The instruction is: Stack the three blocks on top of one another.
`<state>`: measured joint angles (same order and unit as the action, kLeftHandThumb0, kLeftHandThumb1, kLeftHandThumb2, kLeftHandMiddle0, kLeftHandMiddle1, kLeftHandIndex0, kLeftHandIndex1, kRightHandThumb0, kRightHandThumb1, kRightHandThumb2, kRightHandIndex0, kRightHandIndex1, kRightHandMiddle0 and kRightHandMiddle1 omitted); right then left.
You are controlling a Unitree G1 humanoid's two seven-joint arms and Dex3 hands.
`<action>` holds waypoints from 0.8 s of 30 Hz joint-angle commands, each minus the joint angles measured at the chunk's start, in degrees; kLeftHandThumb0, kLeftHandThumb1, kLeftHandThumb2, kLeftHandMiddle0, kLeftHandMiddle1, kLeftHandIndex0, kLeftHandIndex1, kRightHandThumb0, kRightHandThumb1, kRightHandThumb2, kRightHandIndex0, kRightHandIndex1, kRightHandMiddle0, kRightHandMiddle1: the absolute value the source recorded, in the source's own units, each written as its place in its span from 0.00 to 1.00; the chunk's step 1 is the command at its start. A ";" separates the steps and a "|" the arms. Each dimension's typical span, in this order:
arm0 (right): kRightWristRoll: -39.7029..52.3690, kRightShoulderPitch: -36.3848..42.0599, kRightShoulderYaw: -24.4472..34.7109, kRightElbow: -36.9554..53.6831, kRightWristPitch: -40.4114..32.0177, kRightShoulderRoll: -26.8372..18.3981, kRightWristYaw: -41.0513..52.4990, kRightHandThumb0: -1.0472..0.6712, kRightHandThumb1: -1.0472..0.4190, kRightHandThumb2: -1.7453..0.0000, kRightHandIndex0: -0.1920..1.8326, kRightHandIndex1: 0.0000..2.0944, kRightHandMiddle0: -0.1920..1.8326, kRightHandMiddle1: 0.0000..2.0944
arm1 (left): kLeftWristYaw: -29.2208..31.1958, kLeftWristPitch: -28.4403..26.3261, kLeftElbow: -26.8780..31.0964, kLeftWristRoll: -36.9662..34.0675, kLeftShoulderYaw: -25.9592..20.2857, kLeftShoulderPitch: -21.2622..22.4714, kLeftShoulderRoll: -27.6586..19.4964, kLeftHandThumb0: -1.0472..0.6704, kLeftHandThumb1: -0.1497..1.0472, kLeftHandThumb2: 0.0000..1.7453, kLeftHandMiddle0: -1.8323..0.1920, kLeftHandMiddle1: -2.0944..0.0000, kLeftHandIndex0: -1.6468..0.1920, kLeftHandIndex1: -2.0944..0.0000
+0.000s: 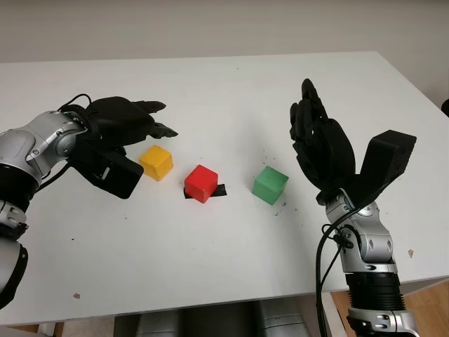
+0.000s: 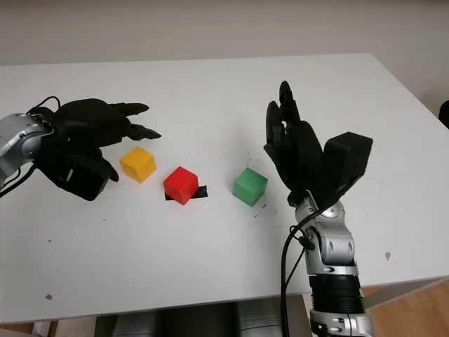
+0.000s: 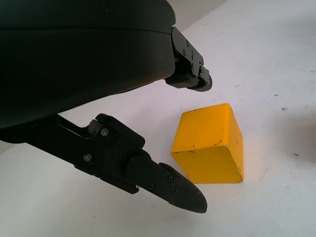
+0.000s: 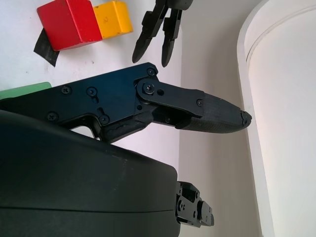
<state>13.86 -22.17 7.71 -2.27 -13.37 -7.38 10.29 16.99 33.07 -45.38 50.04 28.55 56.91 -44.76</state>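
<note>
Left eye view: left hand (image 1: 130, 126) open, empty, over yellow block (image 1: 156, 162); right hand (image 1: 323, 144) open, empty, beside green block (image 1: 270, 184); red block (image 1: 200, 182) between, on bench (image 1: 231, 84).

Both forearms were silver metal with ribbed black joint rings and loose black cables looping beside the wrists. The left hand (image 1: 123, 130) and right hand (image 1: 330, 151) were matte black, with boxy shells, jointed three-finger links and small screws.

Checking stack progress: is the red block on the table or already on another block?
On the table: the red block sits on black tape between yellow block and green block.
</note>
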 commanded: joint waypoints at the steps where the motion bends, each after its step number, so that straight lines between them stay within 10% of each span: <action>1: 0.17 -0.18 0.25 0.98 -0.22 -0.48 0.07 0.18 0.00 0.63 0.00 0.00 0.00 0.00 | -1.20 0.43 -0.76 0.13 0.37 -0.49 0.03 0.24 0.81 0.03 0.91 0.97 0.72 0.96; 24: 0.40 0.03 0.48 0.80 -0.06 -0.39 0.42 0.18 0.00 0.63 0.00 0.00 0.00 0.00 | -8.31 -0.49 -5.08 1.97 2.79 -1.47 1.70 0.29 0.91 0.03 0.84 0.97 0.56 0.89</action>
<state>13.88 -22.16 7.75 -2.27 -13.37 -7.38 10.61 9.18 32.36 -49.92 51.89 31.02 55.75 -43.18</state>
